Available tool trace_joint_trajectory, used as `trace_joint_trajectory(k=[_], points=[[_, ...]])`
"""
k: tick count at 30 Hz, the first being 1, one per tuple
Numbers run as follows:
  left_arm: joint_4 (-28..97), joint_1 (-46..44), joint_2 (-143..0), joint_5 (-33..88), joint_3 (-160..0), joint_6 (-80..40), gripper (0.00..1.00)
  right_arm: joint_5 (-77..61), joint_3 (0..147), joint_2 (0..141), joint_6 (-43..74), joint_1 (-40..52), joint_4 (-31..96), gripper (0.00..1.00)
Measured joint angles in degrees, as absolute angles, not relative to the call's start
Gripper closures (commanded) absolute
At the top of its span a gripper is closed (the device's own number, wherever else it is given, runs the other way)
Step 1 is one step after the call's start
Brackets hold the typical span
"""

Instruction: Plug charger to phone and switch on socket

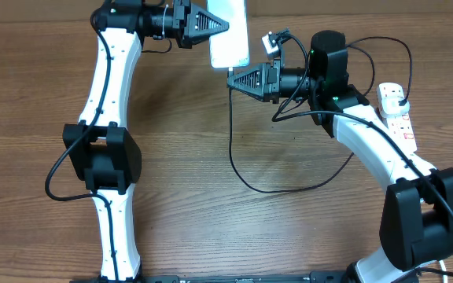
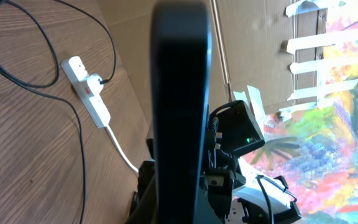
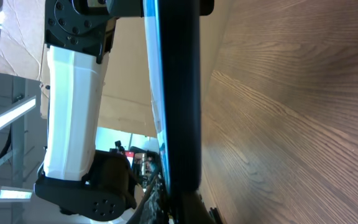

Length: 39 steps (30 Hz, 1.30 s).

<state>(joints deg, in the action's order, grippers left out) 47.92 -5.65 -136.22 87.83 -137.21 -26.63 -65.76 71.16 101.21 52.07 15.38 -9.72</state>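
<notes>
Phone [image 3: 182, 93] seen edge-on, running top to bottom mid-frame, white arm link [image 3: 73, 112] beside it, wood-grain table [image 3: 291, 124] beyond

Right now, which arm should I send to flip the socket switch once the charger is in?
Right. The socket lies on the right side, beside the right arm. The left gripper is shut on the phone, farther away; the right gripper would only need to release the charger.

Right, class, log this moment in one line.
left gripper: shut on phone | right gripper: shut on charger at phone | socket: charger plugged in
</notes>
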Motion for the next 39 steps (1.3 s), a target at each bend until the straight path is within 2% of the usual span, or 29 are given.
trace_joint_trajectory(k=[20,21,22,24,25,27,33,39], points=[[48.01,-5.65,-136.22,88.4,-137.21,-27.09,0.96,-66.08,71.16,101.21,54.17,14.98,-13.26,0.96],[48.01,-5.65,-136.22,88.49,-137.21,-27.09,0.96,-66.13,71.16,101.21,54.24,14.98,-13.28,0.94],[48.01,-5.65,-136.22,88.55,-137.21,-27.11,0.95,-66.15,71.16,101.21,54.37,14.98,-13.3,0.85],[48.01,-5.67,-136.22,88.55,-137.21,-27.07,0.96,-66.04,71.16,101.21,54.48,14.96,-13.43,0.51],[48.14,-5.72,-136.22,88.51,-137.21,-27.07,0.96,-65.65,71.16,101.21,54.5,14.92,-13.98,0.38],[48.05,-5.93,-136.22,88.49,-137.21,-27.07,0.96,-65.49,71.2,101.21,54.78,14.59,-14.24,0.0],[48.34,-5.96,-136.22,85.34,-137.21,-27.05,0.96,-65.76,71.26,101.19,54.22,13.91,-11.27,0.0],[54.22,-4.82,-136.22,78.54,-137.21,-24.73,0.96,-64.77,71.42,101.19,49.1,13.91,2.17,0.0]])
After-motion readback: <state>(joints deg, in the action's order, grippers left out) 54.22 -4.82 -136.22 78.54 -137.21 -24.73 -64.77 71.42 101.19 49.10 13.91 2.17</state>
